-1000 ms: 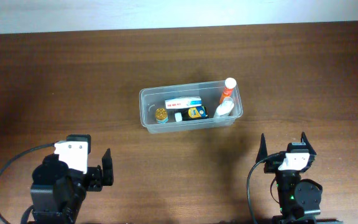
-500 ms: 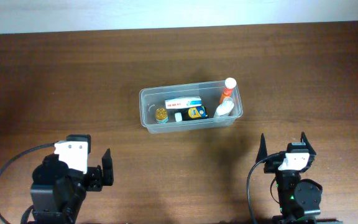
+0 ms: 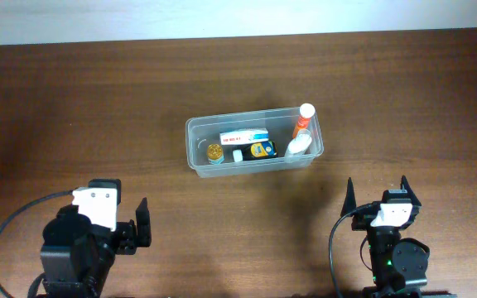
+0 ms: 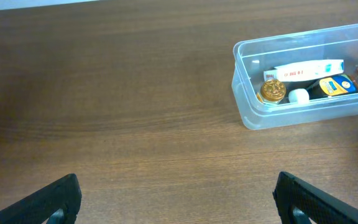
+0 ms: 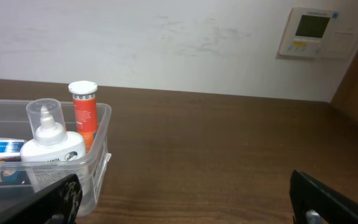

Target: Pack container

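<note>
The clear plastic container [image 3: 197, 157] sits at the table's middle. It holds a gold-capped jar [image 3: 214, 152], a white and blue tube [image 3: 251, 137], a white squeeze bottle [image 3: 298, 146] and an orange tube with a white cap [image 3: 305, 114]. It also shows in the left wrist view [image 4: 244, 115] and the right wrist view [image 5: 98, 162]. My left gripper [image 3: 137, 223] is open and empty near the front left. My right gripper [image 3: 378, 194] is open and empty at the front right, below the container's right end.
A white wall borders the table's far edge [image 3: 238, 35]. A wall thermostat [image 5: 312, 31] shows in the right wrist view. Bare brown wood lies around the container and between the arms.
</note>
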You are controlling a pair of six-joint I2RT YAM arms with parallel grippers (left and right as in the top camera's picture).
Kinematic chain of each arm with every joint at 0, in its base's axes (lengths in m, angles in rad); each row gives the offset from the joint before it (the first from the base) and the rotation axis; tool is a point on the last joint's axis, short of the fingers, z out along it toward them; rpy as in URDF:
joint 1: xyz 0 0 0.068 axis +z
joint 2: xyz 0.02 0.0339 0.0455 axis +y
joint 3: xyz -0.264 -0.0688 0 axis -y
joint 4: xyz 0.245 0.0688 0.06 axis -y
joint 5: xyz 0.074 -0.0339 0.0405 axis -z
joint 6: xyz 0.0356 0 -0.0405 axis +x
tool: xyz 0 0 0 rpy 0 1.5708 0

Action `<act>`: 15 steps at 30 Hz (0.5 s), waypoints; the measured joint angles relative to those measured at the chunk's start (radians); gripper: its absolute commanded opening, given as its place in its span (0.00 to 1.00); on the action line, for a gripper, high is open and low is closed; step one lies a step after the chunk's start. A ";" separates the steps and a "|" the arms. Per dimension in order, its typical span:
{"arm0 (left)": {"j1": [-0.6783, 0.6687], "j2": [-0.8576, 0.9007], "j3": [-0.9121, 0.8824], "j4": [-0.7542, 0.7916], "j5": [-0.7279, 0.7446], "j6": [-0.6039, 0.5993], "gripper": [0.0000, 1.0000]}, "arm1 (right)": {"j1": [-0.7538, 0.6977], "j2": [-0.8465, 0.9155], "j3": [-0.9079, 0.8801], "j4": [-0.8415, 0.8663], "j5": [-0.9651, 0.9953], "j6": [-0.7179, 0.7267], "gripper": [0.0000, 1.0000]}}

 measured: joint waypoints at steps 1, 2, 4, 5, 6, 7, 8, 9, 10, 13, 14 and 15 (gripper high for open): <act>0.000 0.000 0.000 -0.003 0.000 0.000 1.00 | 0.000 0.000 0.000 0.000 0.000 0.000 0.98; 0.000 0.000 0.000 -0.013 0.000 0.000 1.00 | 0.000 0.000 0.000 0.000 0.000 -0.001 0.98; 0.000 0.000 0.000 -0.032 0.000 0.000 1.00 | 0.000 0.000 0.000 0.000 0.000 -0.001 0.98; 0.000 0.000 0.000 -0.044 0.000 0.000 1.00 | 0.000 0.000 0.000 0.000 0.000 0.000 0.98; 0.000 -0.002 0.000 -0.048 0.000 0.000 1.00 | 0.000 0.000 0.000 0.000 0.000 0.000 0.98; 0.000 -0.006 0.000 -0.055 -0.001 0.000 1.00 | 0.000 0.000 0.000 0.000 0.000 0.000 0.99; 0.000 -0.016 0.000 -0.068 -0.001 0.000 0.99 | 0.000 0.000 0.000 0.000 0.000 0.000 0.98; 0.000 -0.034 -0.002 -0.084 -0.001 0.000 1.00 | 0.000 0.000 0.000 0.000 0.000 0.000 0.98; 0.000 -0.053 -0.004 -0.095 -0.001 0.000 1.00 | 0.000 0.000 0.000 0.000 0.000 0.000 0.99; 0.000 -0.155 -0.038 -0.113 -0.004 0.000 1.00 | 0.000 0.000 0.000 0.000 -0.001 0.000 0.98; 0.000 -0.192 -0.060 -0.107 -0.004 0.000 1.00 | 0.000 0.000 0.000 -0.001 -0.003 -0.001 0.98; 0.000 -0.230 -0.087 -0.106 -0.004 0.000 1.00 | 0.000 0.000 0.000 -0.001 -0.004 0.000 0.98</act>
